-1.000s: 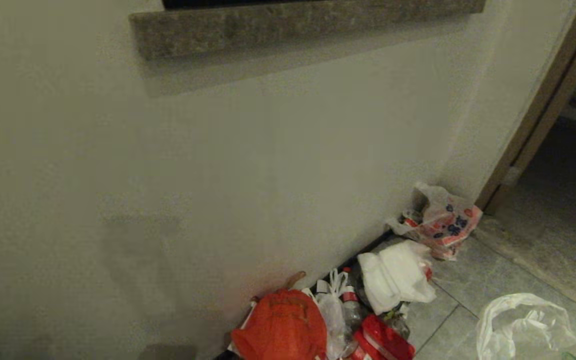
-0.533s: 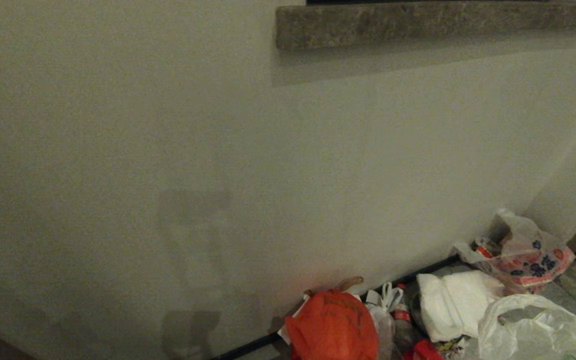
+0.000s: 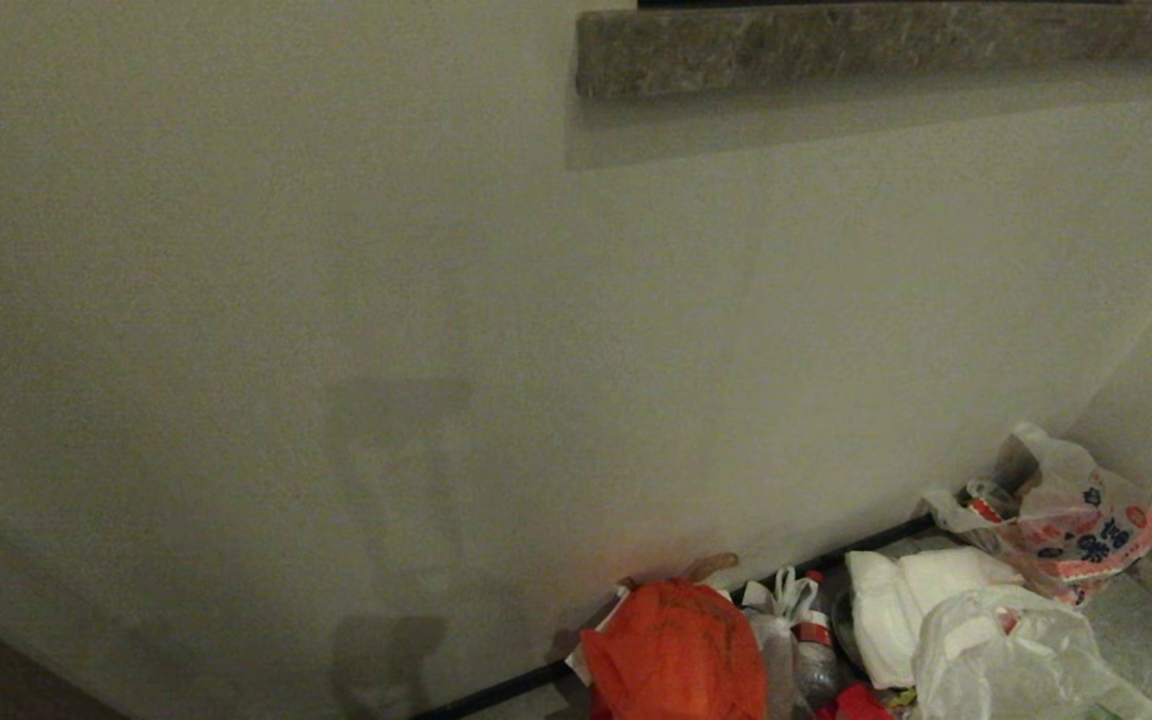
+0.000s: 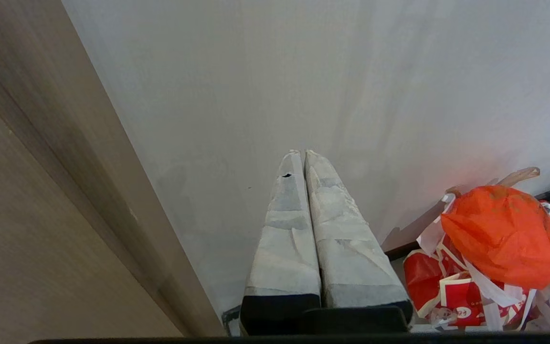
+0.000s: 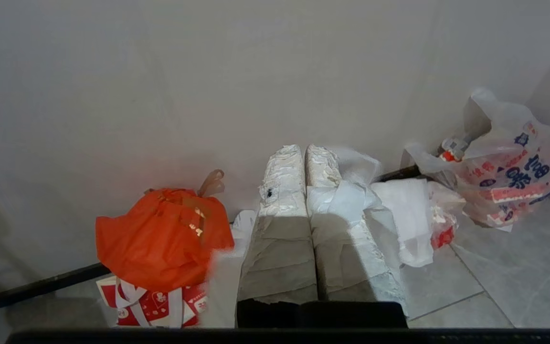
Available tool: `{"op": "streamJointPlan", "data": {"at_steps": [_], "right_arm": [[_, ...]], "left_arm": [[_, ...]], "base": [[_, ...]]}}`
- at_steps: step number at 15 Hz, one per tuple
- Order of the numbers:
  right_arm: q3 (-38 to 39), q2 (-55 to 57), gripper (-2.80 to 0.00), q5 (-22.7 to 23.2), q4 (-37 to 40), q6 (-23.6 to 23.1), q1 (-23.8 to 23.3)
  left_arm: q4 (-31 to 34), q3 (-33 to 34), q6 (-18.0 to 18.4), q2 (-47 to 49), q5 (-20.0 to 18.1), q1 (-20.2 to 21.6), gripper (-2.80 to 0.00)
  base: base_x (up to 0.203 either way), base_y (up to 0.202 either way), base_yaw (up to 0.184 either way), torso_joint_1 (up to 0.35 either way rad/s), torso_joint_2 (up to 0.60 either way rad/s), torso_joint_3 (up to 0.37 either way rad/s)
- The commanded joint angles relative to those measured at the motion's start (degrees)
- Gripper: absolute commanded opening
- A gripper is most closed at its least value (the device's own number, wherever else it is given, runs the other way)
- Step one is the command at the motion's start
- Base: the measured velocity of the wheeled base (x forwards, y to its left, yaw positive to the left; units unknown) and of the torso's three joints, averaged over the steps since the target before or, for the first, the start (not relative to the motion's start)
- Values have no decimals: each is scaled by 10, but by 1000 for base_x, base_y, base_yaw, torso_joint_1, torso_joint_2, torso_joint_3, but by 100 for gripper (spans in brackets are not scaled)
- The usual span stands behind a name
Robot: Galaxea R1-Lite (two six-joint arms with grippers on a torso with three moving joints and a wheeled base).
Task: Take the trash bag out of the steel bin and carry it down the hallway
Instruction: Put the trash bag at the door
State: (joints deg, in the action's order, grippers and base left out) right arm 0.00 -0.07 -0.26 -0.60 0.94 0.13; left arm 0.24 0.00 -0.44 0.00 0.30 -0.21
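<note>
The trash bag (image 3: 1006, 650), thin, crinkled and whitish, hangs at the bottom right of the head view. In the right wrist view a strip of its plastic (image 5: 346, 200) comes out between the fingers of my right gripper (image 5: 302, 148), which is shut on it, and drapes over one finger. My left gripper (image 4: 302, 153) is shut with nothing in it and points at the pale wall. The steel bin is out of view. Grey veined tiles of the hallway (image 5: 494, 267) run beside the wall and its dark baseboard (image 3: 496, 690).
A rubbish pile lies along the wall: an orange-red bag (image 3: 676, 650) on red-and-white cartons (image 4: 447, 296), bottles (image 3: 814, 640), a white bundle (image 3: 896, 610), a white bag printed red and blue (image 3: 1066, 525). A stone ledge (image 3: 886, 45) juts out overhead. Wooden panelling (image 4: 41, 191) flanks the left gripper.
The camera has swung left: the pile and ledge slid right and the doorway left the view. The trash bag stayed at the bottom right and swung slightly left.
</note>
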Motion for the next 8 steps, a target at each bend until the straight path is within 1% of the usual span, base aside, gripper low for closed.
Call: {"op": "streamJointPlan", "data": {"at_steps": [1, 8], "right_arm": [[2, 0, -280, 0, 0, 0, 0], [2, 0, -280, 0, 0, 0, 0]], "left_arm": [[0, 1, 0, 0, 0, 0, -280], [0, 1, -1, 0, 0, 0, -280]], "base": [[0, 0, 0, 0, 0, 0], [0, 0, 0, 0, 0, 0]]}}
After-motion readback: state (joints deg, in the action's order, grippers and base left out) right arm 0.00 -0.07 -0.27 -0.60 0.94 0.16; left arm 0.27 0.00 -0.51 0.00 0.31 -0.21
